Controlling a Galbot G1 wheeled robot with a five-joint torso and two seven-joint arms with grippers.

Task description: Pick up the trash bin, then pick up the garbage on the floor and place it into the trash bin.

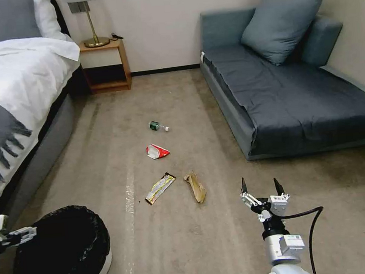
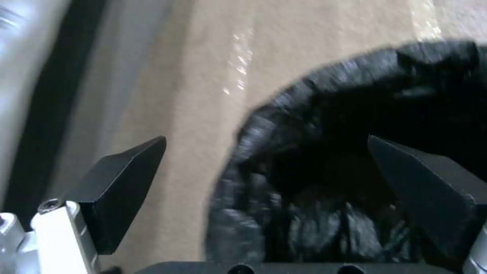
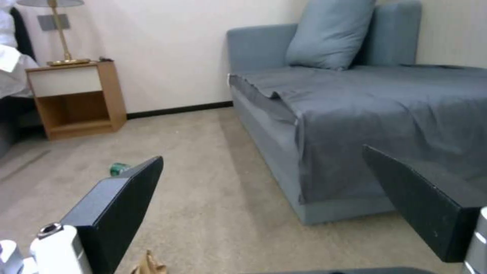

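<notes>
- Trash bin (image 1: 62, 252) sits on the carpet at about 8 o'clock in the head view, black bag liner, white shell showing at its lower edge.
- Left gripper (image 1: 29, 233) is at the bin's rim on its 9 o'clock side; in the left wrist view its jaws are spread wide, one finger over the carpet, the other over the black liner (image 2: 355, 152), so it straddles the rim but isn't clamped.
- Step in hand, my read: picking up the bin; the grasp isn't made yet.
- Next move calls for closing on rim plus liner, then lifting level; the crinkly bag may slip.
- Right gripper (image 1: 261, 187) hovers at about 5 o'clock, fingers parted, holding nothing, pointing toward the sofa (image 1: 290, 97).
- Brown paper bag (image 1: 195, 187) is the nearest litter, just toward 10 o'clock of the right gripper.
- Yellow-silver wrapper (image 1: 159, 188) lies beside the bag, at its 9 o'clock.
- Red-and-white packet (image 1: 157, 151) is farther, mid-floor.
- Bottle (image 1: 158, 126) with green label lies farthest, at about 12 o'clock from the packet.
- All four pieces are on the floor, none in the bin.
- Beyond: bed (image 1: 12, 92) at 10 o'clock, nightstand (image 1: 104, 65) by the wall.
</notes>
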